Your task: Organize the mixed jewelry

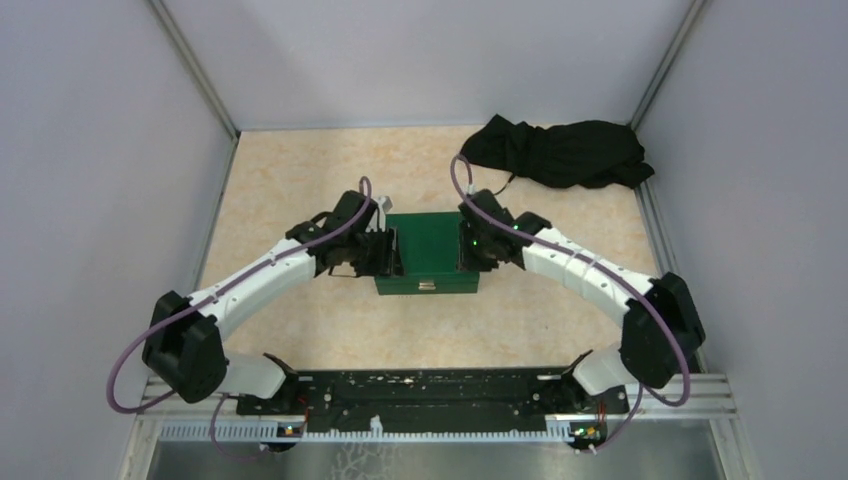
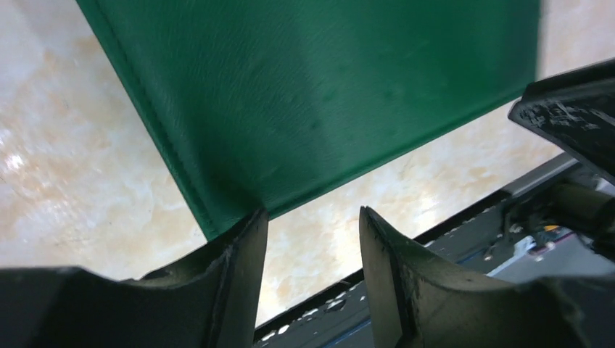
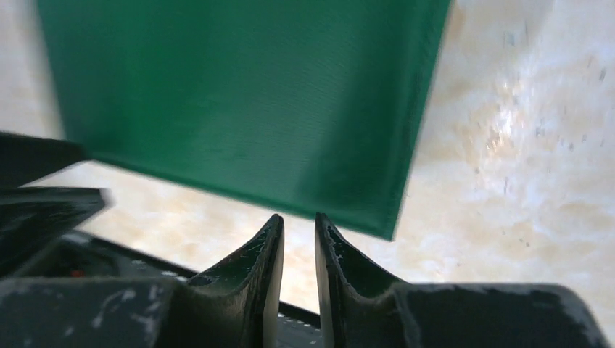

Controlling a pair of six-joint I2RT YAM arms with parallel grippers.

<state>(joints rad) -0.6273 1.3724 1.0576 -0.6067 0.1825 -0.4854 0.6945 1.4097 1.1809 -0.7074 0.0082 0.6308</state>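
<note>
I read the green box as closed, standing at the middle of the table, its small metal clasp facing the arm bases; the mixed jewelry shows in no view, so I cannot tell where it lies; the left gripper sits at the box's left side, jaws parted with bare table showing between them, gripping nothing, one tip just beside a corner of the box; the right gripper sits at the box's right side, jaws a narrow slit apart and not touching, nothing between them, tips just short of the box edge; a black cloth lies crumpled at the far right, well apart from the box.
</note>
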